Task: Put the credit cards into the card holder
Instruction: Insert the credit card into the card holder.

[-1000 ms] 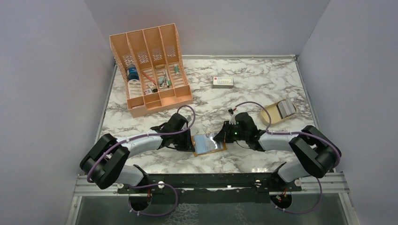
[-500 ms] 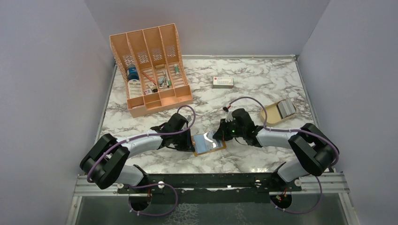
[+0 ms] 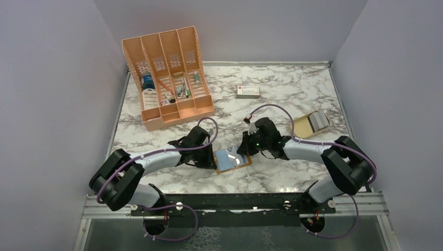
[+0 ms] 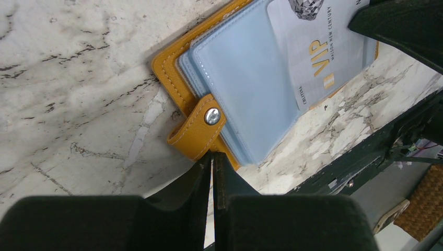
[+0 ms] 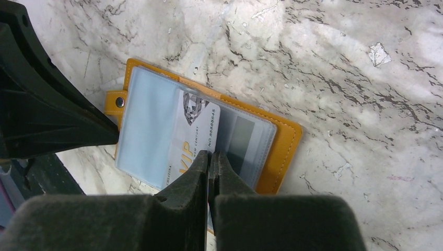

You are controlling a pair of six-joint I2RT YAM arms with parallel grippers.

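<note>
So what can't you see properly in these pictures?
- Right wrist view: VIP card's near edge, hidden behind the right gripper.
- Left wrist view: card holder's far half, cut off by the picture's edge.
- Top view: desk organiser's contents, too small to name.

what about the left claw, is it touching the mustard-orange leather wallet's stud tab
Touching. Left wrist view: the left claw pinches the end of the stud tab on the mustard-orange leather wallet.
</note>
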